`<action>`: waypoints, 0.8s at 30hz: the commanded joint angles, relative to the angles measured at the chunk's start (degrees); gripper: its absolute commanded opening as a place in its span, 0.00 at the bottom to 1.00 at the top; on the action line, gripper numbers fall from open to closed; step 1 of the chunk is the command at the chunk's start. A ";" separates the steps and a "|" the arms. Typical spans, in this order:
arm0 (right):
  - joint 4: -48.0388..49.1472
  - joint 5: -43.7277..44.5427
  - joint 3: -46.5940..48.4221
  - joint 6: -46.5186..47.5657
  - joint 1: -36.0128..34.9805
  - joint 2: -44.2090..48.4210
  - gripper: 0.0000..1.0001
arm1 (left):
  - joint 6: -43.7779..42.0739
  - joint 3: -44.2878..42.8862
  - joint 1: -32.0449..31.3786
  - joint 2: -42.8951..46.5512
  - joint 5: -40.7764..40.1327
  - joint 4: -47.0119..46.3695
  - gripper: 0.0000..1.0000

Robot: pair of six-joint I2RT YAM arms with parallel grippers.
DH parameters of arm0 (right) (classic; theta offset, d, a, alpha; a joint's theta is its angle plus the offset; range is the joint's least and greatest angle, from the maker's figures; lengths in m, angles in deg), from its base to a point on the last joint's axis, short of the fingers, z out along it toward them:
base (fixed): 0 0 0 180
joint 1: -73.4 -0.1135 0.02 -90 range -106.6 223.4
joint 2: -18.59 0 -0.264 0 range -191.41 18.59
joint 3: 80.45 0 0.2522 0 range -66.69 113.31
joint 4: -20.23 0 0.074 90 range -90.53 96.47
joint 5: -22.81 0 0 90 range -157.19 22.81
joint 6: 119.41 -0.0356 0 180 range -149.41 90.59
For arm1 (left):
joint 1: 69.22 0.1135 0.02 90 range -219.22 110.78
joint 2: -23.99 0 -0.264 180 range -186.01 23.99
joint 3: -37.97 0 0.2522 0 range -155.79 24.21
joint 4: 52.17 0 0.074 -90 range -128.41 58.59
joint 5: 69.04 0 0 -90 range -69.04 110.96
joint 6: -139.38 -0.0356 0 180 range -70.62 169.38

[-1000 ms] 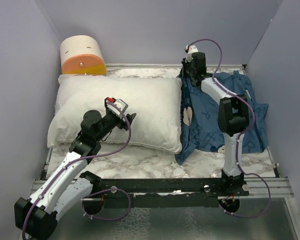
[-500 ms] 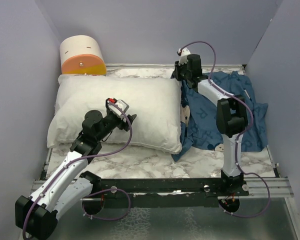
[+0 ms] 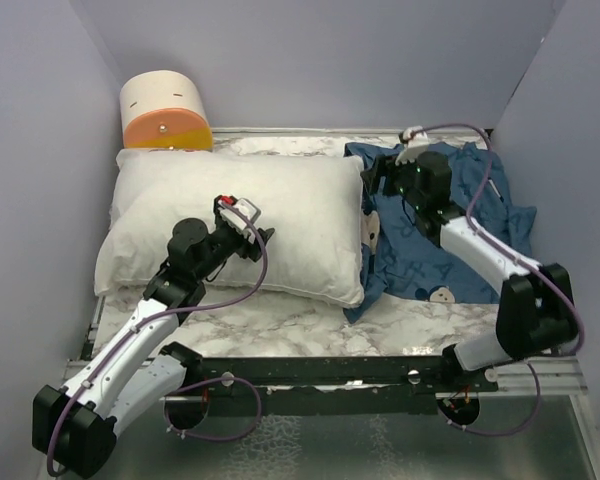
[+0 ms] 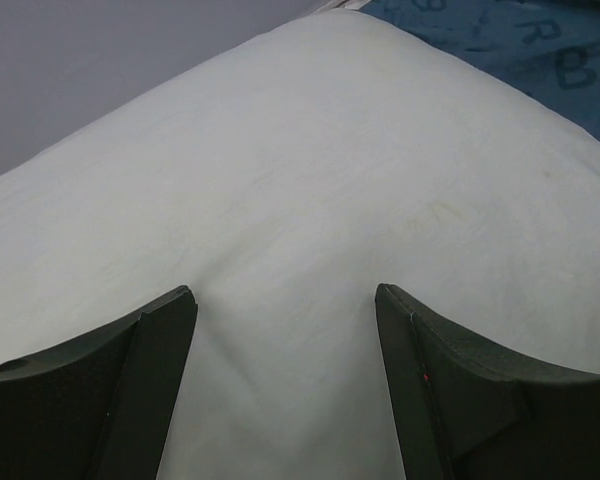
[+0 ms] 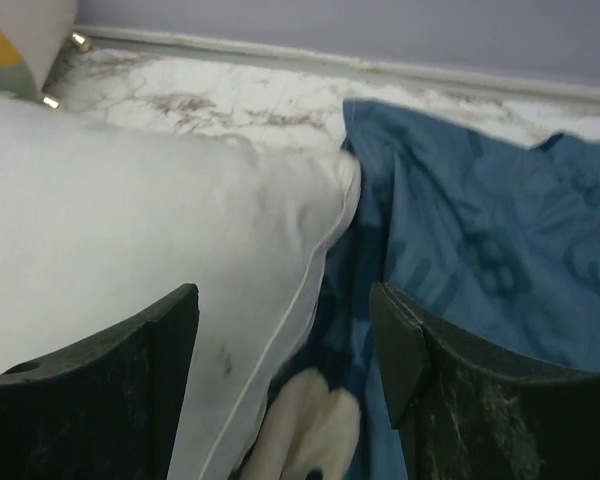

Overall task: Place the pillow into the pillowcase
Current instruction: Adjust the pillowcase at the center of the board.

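Note:
The white pillow (image 3: 250,215) lies across the left and middle of the table. The dark blue pillowcase (image 3: 460,235) lies crumpled on the right, its left edge against the pillow's right end. My left gripper (image 3: 264,238) hovers open over the pillow's middle; in the left wrist view the left gripper (image 4: 285,292) has only pillow (image 4: 300,180) beneath it. My right gripper (image 3: 374,180) is open and empty above the pillow's far right corner. In the right wrist view the right gripper (image 5: 282,295) straddles the seam where pillow (image 5: 130,200) meets pillowcase (image 5: 500,230).
A cream and orange cylinder (image 3: 165,112) stands at the back left behind the pillow. Lilac walls close in the marble table (image 3: 300,322) on three sides. A black rail (image 3: 330,368) runs along the near edge by the arm bases.
The right gripper has opened and let go of the pillowcase edge. Its arm swung right and pulled back from the far edge. The left arm has not moved.

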State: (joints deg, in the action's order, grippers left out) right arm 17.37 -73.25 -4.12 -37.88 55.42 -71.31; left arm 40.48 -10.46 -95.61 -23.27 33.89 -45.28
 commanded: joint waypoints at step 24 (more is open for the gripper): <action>-4.23 -4.45 -42.81 -26.78 -1.79 37.14 0.38 | 25.78 -7.08 -67.24 -28.09 -55.24 -7.21 0.74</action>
State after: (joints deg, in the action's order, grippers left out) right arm 14.76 -75.00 -46.48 -59.78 54.55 -35.60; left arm 75.82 -12.96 -154.21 -37.79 5.47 -50.62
